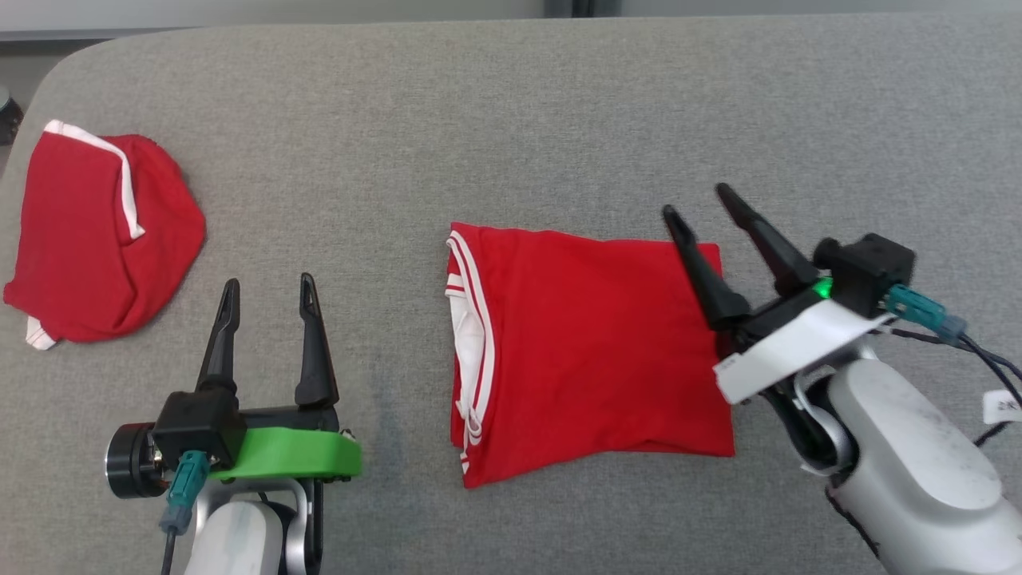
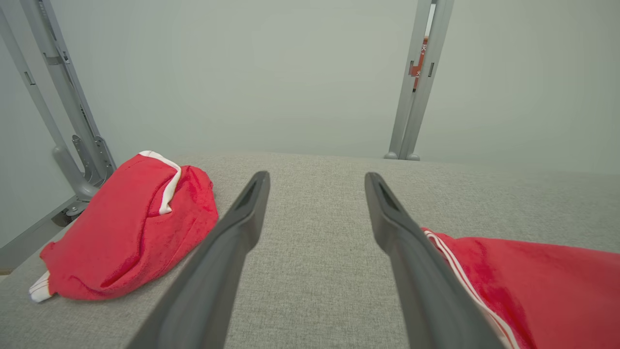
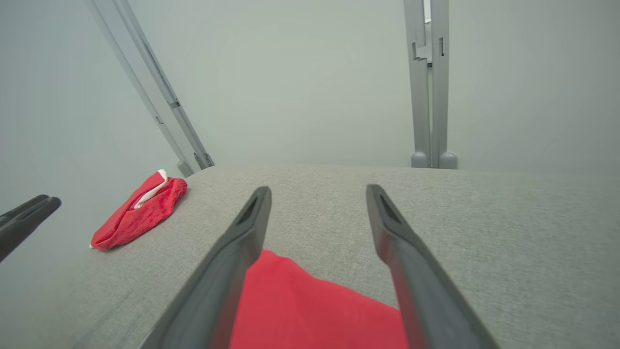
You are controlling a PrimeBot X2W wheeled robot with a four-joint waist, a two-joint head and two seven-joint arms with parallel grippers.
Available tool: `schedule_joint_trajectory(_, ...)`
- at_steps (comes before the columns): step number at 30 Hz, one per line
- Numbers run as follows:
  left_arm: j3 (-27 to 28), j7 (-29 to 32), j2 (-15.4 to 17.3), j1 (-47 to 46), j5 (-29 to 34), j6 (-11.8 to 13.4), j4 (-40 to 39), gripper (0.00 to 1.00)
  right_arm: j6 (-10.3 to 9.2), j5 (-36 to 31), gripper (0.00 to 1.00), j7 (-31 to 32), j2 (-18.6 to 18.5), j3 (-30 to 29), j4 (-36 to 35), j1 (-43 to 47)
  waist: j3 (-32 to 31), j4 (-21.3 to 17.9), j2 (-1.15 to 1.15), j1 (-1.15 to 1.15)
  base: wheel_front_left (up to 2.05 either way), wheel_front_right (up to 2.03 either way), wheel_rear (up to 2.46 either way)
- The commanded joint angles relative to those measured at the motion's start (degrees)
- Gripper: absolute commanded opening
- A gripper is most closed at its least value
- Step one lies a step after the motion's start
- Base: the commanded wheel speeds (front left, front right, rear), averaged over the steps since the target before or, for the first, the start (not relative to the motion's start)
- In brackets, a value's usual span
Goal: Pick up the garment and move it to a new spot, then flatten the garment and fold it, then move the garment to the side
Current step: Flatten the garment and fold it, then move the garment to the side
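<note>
FOLDED AND SET DOWN: A red garment point(image 1: 591, 343) with white stripes lies folded into a rough rectangle on a grey fabric-topped table point(image 1: 511, 120). Its striped edge is turned away from the right tool point(image 1: 701, 204). That tool hangs at the garment's right edge, its two dark fingers spread wide and gripping nothing; they do not touch the cloth. In the right wrist view the red fabric shows below and between the fingers.

The left tool point(image 1: 269, 281) sits to the left of the garment, apart from it, with its fingers likewise parted and empty. In the left wrist view the garment's striped edge shows beside one finger.

Farther left of the garment, beyond the left tool, a second garment point(image 1: 88, 239), also red with white trim, lies in a loose heap near the table's rounded corner. Grey metal posts point(image 2: 416, 82) stand behind the garment, past the table's far edge.
</note>
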Motion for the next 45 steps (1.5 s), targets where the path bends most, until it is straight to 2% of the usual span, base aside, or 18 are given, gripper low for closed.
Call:
schedule_joint_trajectory(1, 0.29, -0.15, 0.43, 0.59, 0.64, -0.23, 0.03, 1.00, -0.02, -1.27, 1.00, -0.38, -1.03, -2.36, -0.91, 2.57, -1.15, -1.71, 0.00, 0.00, 0.00, 0.00, 0.00)
schedule_joint_trajectory(4, 0.89, -0.15, 1.00, 1.40, 0.77, 0.02, 0.21, 1.00, -0.02, -3.99, 1.00, -0.45, -2.93, -9.26, -3.08, 6.94, -2.24, -3.59, 0.00, 0.00, 0.00, 0.00, 0.00)
schedule_joint_trajectory(9, 1.41, -0.13, 1.79, 3.15, 0.40, 0.11, 0.78, 1.00, -0.03, -7.78, 1.00, -0.44, -3.33, -19.14, -6.86, 14.79, -4.94, -6.08, 0.00, 0.00, 0.00, 0.00, 0.00)
schedule_joint_trajectory(15, 1.52, 0.73, 2.98, 6.60, -0.20, -0.07, 1.36, 1.00, -0.03, -11.35, 1.00, 2.88, -1.07, -24.80, -11.92, 23.35, -9.31, -7.44, 0.00, 0.00, 0.00, 0.00, 0.00)
schedule_joint_trajectory(27, 1.05, 2.69, 4.78, 14.96, -1.05, 0.16, 1.12, 1.00, -0.03, -15.40, 1.00, 9.69, 3.36, -26.90, -19.34, 33.59, -16.34, -7.85, 0.00, 0.00, 0.00, 0.00, 0.00)
schedule_joint_trajectory(35, 0.79, 3.17, 5.46, 16.48, -1.26, 0.28, 1.20, 1.00, -0.03, -17.01, 1.00, 12.04, 5.02, -28.81, -22.40, 36.75, -17.73, -7.64, 0.00, 0.00, 0.00, 0.00, 0.00)
schedule_joint_trajectory(45, 0.22, 3.42, 5.81, 16.20, -1.47, 0.53, 1.21, 1.00, -0.03, -17.12, 1.00, 13.45, 5.42, -29.28, -23.39, 37.55, -17.68, -7.57, 0.00, 0.00, 0.00, 0.00, 0.00)
